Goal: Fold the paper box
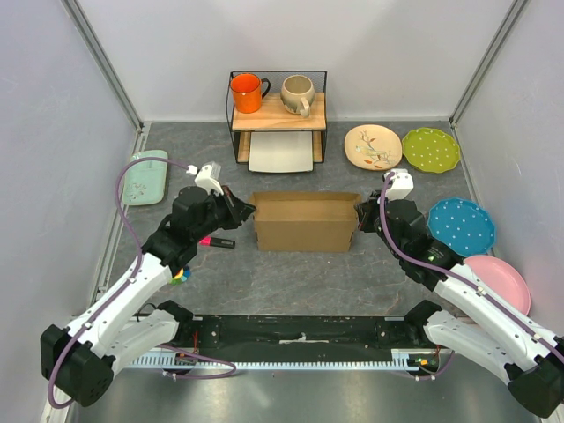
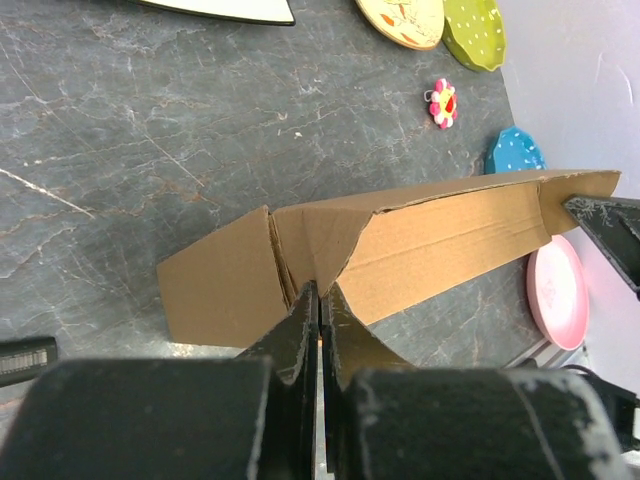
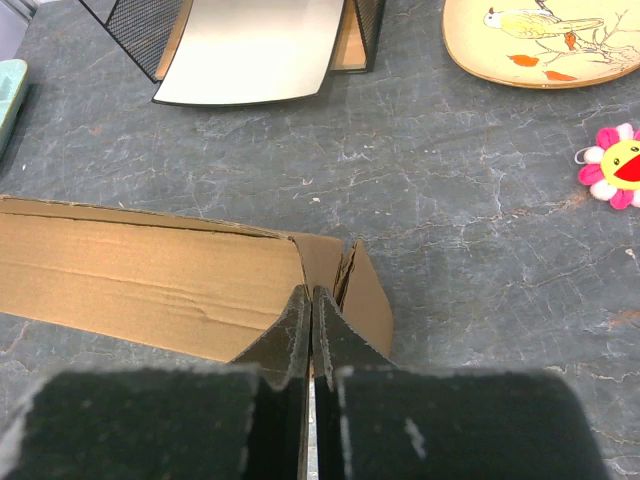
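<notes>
The paper box (image 1: pixel 304 222) is a brown cardboard shallow box, held open-topped above the middle of the table. My left gripper (image 1: pixel 245 210) is at its left end, jaws pinched together on the left end wall; the left wrist view shows the cardboard (image 2: pixel 440 240) running into the closed fingertips of the gripper (image 2: pixel 320 290). My right gripper (image 1: pixel 359 214) is at the right end, jaws pinched on the right end wall; the right wrist view shows the box (image 3: pixel 140 275) meeting the gripper's tips (image 3: pixel 310 292). The box floor is partly hidden.
A wire shelf (image 1: pixel 278 110) at the back holds an orange mug (image 1: pixel 248 92) and a beige mug (image 1: pixel 297 93), with a white tray (image 1: pixel 282 152) under it. Cream (image 1: pixel 373 145), green (image 1: pixel 430 149), blue (image 1: pixel 462 226) and pink (image 1: pixel 500 280) plates lie right. A mint tray (image 1: pixel 144 176) lies left, a marker (image 1: pixel 217 241) near the box.
</notes>
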Robot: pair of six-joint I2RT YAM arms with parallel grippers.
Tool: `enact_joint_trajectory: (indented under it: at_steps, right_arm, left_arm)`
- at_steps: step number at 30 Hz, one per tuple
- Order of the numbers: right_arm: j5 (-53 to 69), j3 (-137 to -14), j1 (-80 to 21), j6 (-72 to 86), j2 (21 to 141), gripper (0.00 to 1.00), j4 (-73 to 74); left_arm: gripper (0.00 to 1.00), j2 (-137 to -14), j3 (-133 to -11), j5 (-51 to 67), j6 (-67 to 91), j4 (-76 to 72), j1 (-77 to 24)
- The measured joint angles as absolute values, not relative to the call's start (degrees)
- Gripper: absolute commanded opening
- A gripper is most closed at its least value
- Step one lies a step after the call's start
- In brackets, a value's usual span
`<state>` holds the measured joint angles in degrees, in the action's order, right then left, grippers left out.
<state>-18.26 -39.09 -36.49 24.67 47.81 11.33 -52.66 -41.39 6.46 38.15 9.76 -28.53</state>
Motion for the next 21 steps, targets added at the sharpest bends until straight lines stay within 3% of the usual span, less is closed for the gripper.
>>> enact_joint_trajectory:
  at_steps: [21]
  right_arm:
    - [-17.93, -38.48, -36.91, 24.6, 46.92, 0.0, 11.44]
  left_arm:
    - [0.02, -47.07, -32.1, 6.22, 26.68, -1.76, -29.1]
